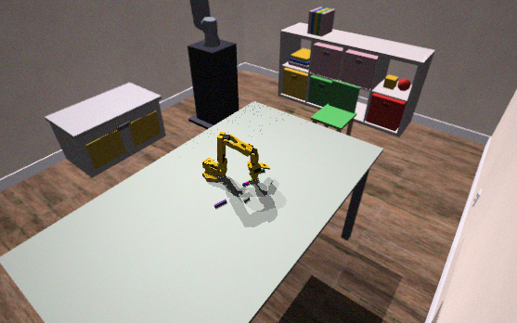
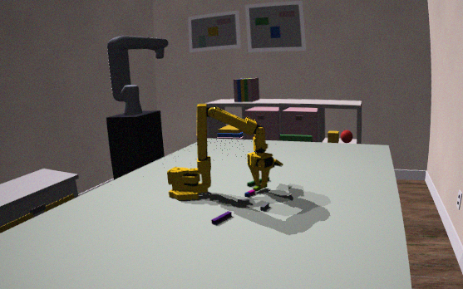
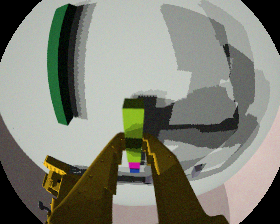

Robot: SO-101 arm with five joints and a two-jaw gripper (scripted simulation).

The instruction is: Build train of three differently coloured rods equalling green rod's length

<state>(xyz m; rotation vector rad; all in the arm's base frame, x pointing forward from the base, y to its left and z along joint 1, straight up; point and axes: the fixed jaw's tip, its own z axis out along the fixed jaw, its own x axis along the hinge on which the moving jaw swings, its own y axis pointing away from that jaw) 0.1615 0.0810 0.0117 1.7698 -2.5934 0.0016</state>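
My gripper (image 1: 254, 179) (image 2: 260, 186) (image 3: 134, 140) points down and is shut on the lime rod (image 2: 256, 188) (image 3: 133, 120), which lies between the fingertips in the wrist view. Whether the rod touches the table is hard to tell. The magenta rod (image 2: 252, 192) (image 3: 134, 165) and the blue rod (image 2: 247, 193) (image 3: 134, 170) follow it roughly in line, magenta in the middle. Any small gaps between them are too small to judge. The green rod (image 2: 253, 183) (image 3: 53, 67) lies apart, beyond the gripper in the exterior view and at the wrist view's left.
The purple rod (image 1: 220, 203) (image 2: 222, 217) and the short grey rod (image 1: 247, 200) (image 2: 265, 206) lie apart on the table (image 1: 157, 251) (image 2: 140, 249). The arm's base stands left of the small rods in the top and exterior views. The arm's shadow falls across the table near the grey rod.
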